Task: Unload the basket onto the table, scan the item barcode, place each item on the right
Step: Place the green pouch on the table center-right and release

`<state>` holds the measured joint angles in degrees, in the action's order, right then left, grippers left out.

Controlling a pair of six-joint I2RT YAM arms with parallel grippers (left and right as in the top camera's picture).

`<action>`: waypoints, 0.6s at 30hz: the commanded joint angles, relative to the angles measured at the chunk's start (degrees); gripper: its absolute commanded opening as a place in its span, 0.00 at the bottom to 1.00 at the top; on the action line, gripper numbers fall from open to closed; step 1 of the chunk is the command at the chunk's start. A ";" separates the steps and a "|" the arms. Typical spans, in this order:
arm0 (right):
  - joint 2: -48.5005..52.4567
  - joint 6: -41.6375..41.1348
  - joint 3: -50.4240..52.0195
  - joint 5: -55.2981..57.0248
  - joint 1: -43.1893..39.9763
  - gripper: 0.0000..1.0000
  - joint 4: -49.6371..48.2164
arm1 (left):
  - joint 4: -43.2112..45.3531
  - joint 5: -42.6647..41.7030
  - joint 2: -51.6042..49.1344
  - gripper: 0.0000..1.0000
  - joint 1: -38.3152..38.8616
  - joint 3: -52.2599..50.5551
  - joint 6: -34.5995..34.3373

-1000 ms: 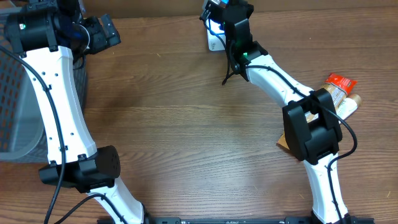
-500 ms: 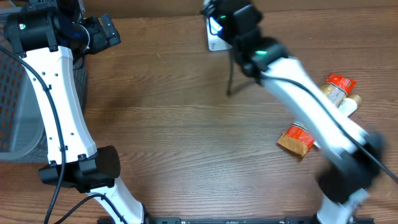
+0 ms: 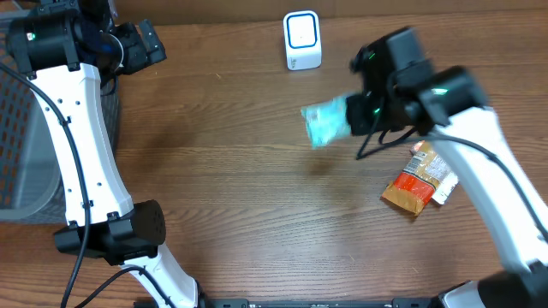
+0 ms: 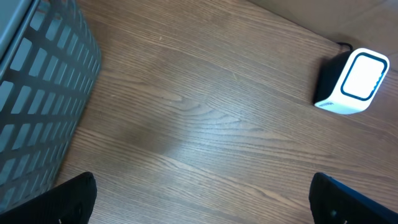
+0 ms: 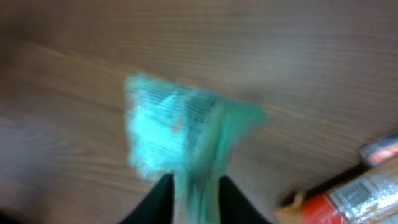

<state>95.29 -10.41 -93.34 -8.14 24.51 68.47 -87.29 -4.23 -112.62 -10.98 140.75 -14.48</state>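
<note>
The white barcode scanner (image 3: 302,40) with its blue-ringed window stands at the back of the table, and it also shows in the left wrist view (image 4: 351,83). A teal packet (image 3: 325,122), blurred by motion, hangs above the table at the tip of my right gripper (image 3: 353,115). In the right wrist view the teal packet (image 5: 174,134) lies between the slightly parted fingers of the right gripper (image 5: 194,199); the blur hides whether they still press on it. My left gripper (image 3: 141,47) is raised at the back left, and its wrist view shows the left gripper (image 4: 202,199) wide open with nothing in it.
An orange and white snack packet (image 3: 417,181) lies on the table right of centre, under the right arm; it also shows in the right wrist view (image 5: 354,193). A grey mesh basket (image 3: 17,128) stands at the left edge, close to the left arm.
The right arm has swung from in front of the scanner out to the right middle of the table, carrying the teal packet. Its jaws have parted a little. The left arm has not moved.
</note>
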 commanded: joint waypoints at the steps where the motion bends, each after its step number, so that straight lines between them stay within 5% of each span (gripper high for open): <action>1: -1.29 -3.34 4.37 -1.70 0.15 0.69 -1.95 | 0.09 0.22 -0.17 1.00 0.13 1.07 0.15; 4: -2.01 -3.54 3.17 0.28 0.09 1.00 -1.27 | 0.09 0.20 -0.17 1.00 0.13 1.07 0.13; 18: -13.70 -6.27 -21.24 3.63 0.17 1.00 13.03 | 0.09 0.20 -0.17 1.00 0.13 1.07 0.15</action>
<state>84.60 -16.29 -113.12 -4.91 24.53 79.83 -87.29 -4.21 -112.62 -10.98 140.75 -14.48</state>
